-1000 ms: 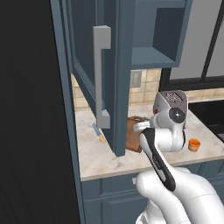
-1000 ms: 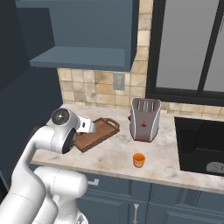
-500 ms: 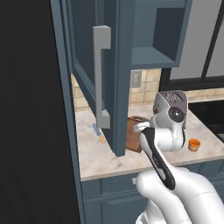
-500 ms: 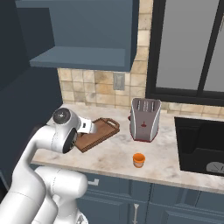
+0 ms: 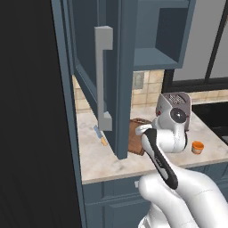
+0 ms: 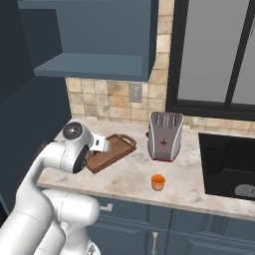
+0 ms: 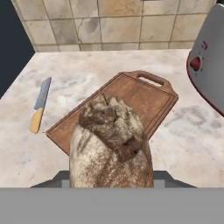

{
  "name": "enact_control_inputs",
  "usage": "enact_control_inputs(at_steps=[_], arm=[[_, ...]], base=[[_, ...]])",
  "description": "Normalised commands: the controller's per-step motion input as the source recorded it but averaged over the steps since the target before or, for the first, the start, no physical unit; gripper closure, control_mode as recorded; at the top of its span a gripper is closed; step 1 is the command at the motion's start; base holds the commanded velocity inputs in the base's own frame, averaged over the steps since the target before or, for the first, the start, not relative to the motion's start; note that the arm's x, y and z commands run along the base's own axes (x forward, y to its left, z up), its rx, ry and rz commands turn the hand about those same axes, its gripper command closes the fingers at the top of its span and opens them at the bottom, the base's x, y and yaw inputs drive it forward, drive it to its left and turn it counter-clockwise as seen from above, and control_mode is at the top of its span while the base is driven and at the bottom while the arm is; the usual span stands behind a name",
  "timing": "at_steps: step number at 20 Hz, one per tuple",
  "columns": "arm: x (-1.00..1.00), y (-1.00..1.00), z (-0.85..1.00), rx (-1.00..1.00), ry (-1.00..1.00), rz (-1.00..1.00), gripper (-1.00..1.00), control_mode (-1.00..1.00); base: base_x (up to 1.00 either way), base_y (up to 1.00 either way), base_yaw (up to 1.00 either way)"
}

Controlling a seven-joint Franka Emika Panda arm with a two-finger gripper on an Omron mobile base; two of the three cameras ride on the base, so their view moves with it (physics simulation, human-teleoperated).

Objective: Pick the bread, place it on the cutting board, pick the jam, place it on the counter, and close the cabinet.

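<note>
The bread (image 7: pixel 111 144), a tan-brown crusty lump, fills the lower middle of the hand view. My gripper (image 6: pixel 103 145) is shut on it, and the loaf covers the finger tips. It hangs over the near end of the cutting board (image 7: pixel 135 98), a dark-brown board with a handle loop that lies on the counter (image 7: pixel 192 131). The jam (image 6: pixel 158 182), a small orange jar, stands on the counter (image 6: pixel 124 179) in front of the toaster. The cabinet (image 5: pixel 111 67) door stands open, swung out over the counter's left part, and its open shelf (image 6: pixel 94 67) shows above.
A silver toaster (image 6: pixel 164 135) stands right of the board. A knife (image 7: pixel 38 105) with a yellow handle lies left of the board. A dark sink (image 6: pixel 229 164) sits at the far right. The tiled wall (image 7: pixel 109 24) closes the back.
</note>
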Motion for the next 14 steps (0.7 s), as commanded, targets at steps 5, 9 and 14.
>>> enact_control_inputs(at_steps=[5, 9, 14], arm=[[0.05, 0.0, -0.27, 0.0, -0.03, 0.0, 1.0, -1.0], [0.03, 0.0, -0.29, 0.0, -0.05, 0.0, 1.0, -1.0], [0.0, 0.0, -0.3, 0.0, -0.05, 0.0, 1.0, -1.0]], base=[[0.0, 0.0, 0.0], [0.0, 0.0, 0.0], [0.0, 0.0, 0.0]])
